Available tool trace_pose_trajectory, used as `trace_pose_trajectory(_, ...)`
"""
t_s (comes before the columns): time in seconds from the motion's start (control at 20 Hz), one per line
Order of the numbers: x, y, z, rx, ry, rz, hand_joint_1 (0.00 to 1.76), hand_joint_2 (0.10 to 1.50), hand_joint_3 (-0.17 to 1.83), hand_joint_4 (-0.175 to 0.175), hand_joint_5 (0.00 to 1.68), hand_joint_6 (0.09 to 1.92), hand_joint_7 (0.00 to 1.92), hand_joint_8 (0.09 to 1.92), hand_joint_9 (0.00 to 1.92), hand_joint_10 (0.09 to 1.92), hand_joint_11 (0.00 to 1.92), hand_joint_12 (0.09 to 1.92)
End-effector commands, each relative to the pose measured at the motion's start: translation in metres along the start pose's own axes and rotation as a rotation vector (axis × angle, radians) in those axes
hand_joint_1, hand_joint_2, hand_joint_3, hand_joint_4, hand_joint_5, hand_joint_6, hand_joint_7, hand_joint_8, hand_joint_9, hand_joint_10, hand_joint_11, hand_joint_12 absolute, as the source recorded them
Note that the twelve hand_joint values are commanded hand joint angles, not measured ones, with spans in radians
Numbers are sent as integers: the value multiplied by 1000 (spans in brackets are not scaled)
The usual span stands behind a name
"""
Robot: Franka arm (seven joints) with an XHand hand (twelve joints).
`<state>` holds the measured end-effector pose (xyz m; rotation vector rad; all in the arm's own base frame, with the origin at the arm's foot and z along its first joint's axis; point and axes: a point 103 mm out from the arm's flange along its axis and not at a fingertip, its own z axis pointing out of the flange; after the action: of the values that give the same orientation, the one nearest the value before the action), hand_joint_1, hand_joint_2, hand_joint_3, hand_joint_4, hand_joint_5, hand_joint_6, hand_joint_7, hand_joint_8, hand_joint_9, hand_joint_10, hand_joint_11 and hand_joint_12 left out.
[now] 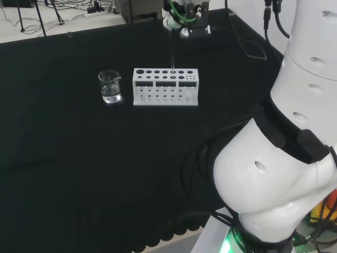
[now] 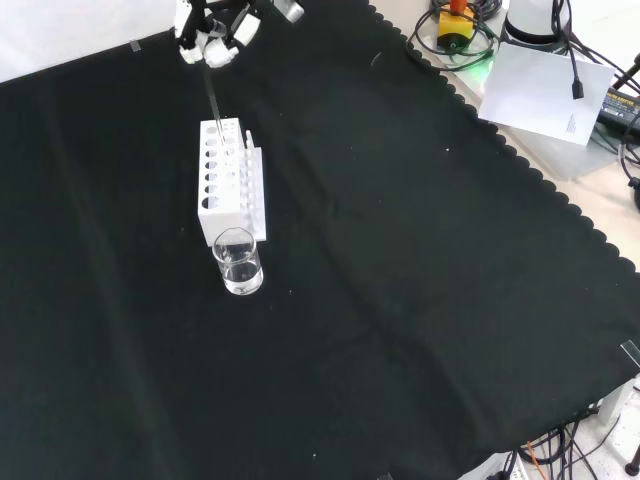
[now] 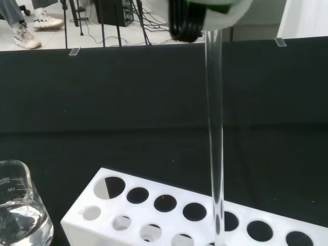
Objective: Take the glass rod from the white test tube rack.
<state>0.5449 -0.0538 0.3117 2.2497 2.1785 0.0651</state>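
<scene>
On black cloth: one white rack (image 1: 166, 87), one beaker (image 1: 110, 86); hand (image 2: 216, 40) pinching one glass rod (image 3: 214, 133).

**Three cameras, one rack**

The head view looks over the arm's white links (image 1: 274, 174) across the cloth. The front view looks down from the beaker's side. The wrist view sits close above the white test tube rack (image 3: 169, 215) (shared by all three).

A clear beaker (image 1: 110, 87) holding a little water stands on the black cloth (image 1: 79, 158); white paper (image 2: 548, 90) lies beyond the cloth's edge.
</scene>
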Motion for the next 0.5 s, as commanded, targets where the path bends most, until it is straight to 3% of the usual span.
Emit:
trace_pose_trajectory(0.05,4,-40,-64,0,-52,66,1291,848,497,-175,1020,746,1087,1238,1649,969,1345,1000)
trace_pose_trajectory(0.5,7,-61,-104,-57,-15,-15,1293,845,497,-175,1027,735,1092,1230,1655,963,1352,1008)
